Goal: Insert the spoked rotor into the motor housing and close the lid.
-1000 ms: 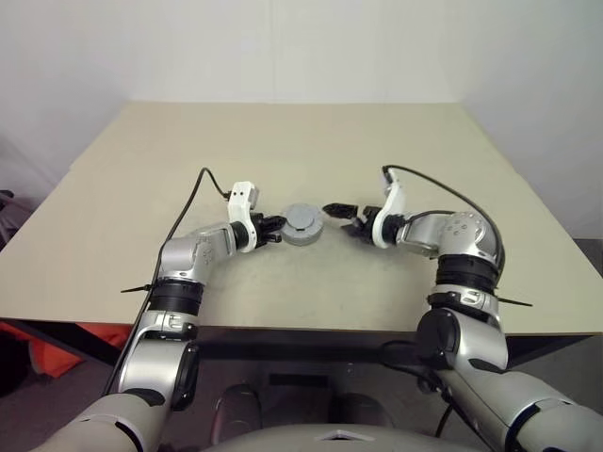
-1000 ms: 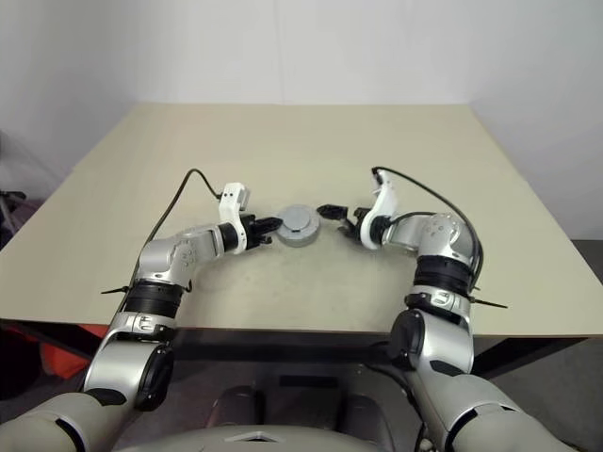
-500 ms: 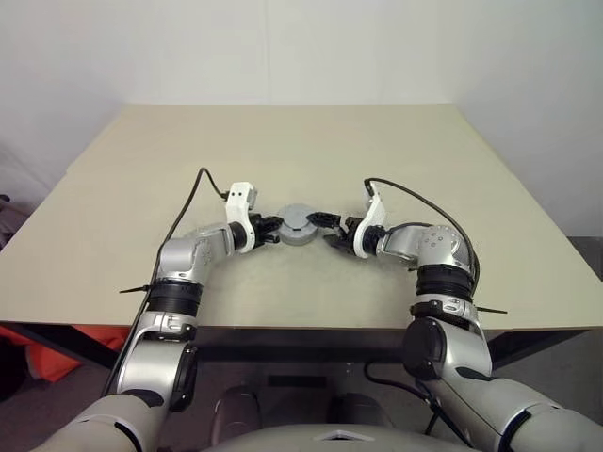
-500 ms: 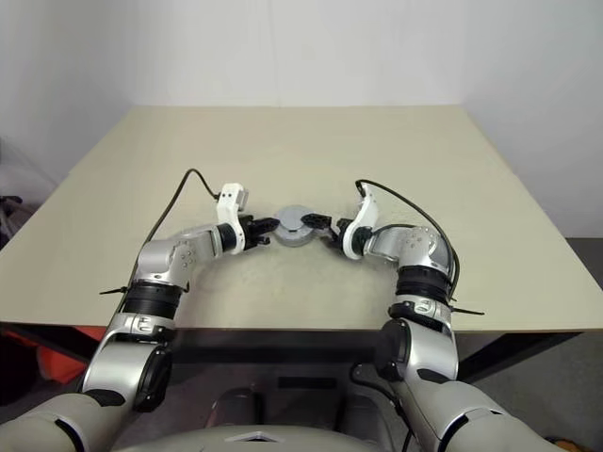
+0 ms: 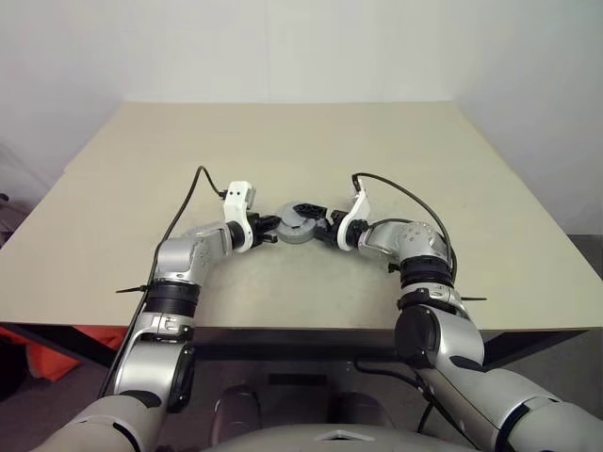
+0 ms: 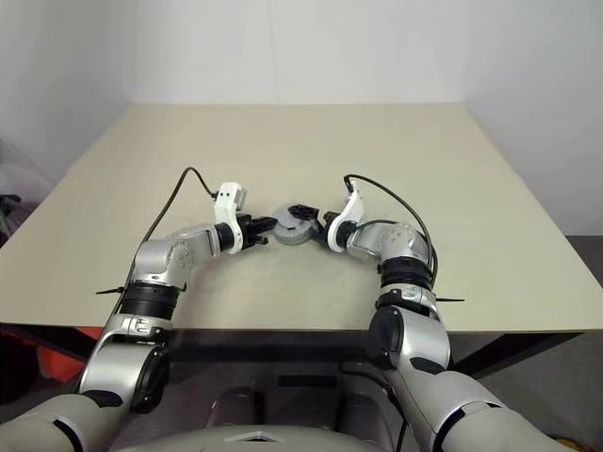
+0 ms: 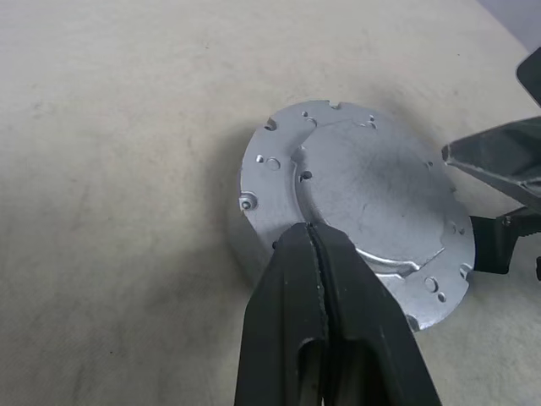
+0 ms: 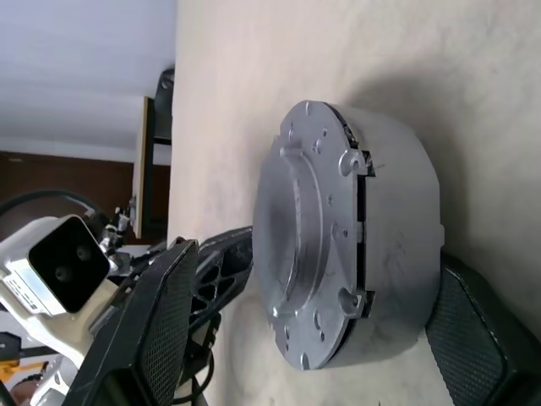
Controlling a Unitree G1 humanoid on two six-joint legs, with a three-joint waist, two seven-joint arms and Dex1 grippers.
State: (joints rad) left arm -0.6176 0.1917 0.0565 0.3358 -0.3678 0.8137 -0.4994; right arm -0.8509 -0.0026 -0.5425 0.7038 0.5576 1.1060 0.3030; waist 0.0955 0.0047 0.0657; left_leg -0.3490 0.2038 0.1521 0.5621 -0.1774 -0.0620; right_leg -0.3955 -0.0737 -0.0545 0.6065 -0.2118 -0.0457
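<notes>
Since the earlier frames the right gripper (image 5: 318, 223) has swung in toward the left, from well apart to right at the motor housing (image 5: 299, 226); left arm hasn't shifted, housing sits in the same spot. Right gripper is wide open, w/ one finger (image 8: 161, 313) on one side of the housing and the other finger (image 8: 473, 338) on the opposite side, so the jaws straddle the round grey body; can't tell if either pad actually touches the metal, and it's not clamped. Left gripper (image 5: 272, 227) is fully closed, empty, its two black fingers (image 7: 325, 321) pressed together w/ the tips at the housing's edge, right against the raised step of the lid (image 7: 372, 199). Housing stands upright on the beige table (image 5: 283, 151), about mid-width, between the two grippers. Lid sits on top of it: silver cap w/ small holes and notches round the rim, raised flat centre. Right wrist view shows a thin dark gap between lid rim and housing wall on one side, so can't tell if it's seated all the way. Black cables loop from each wrist across the tabletop. Spoked rotor can't be made out, nor any copper windings.
</notes>
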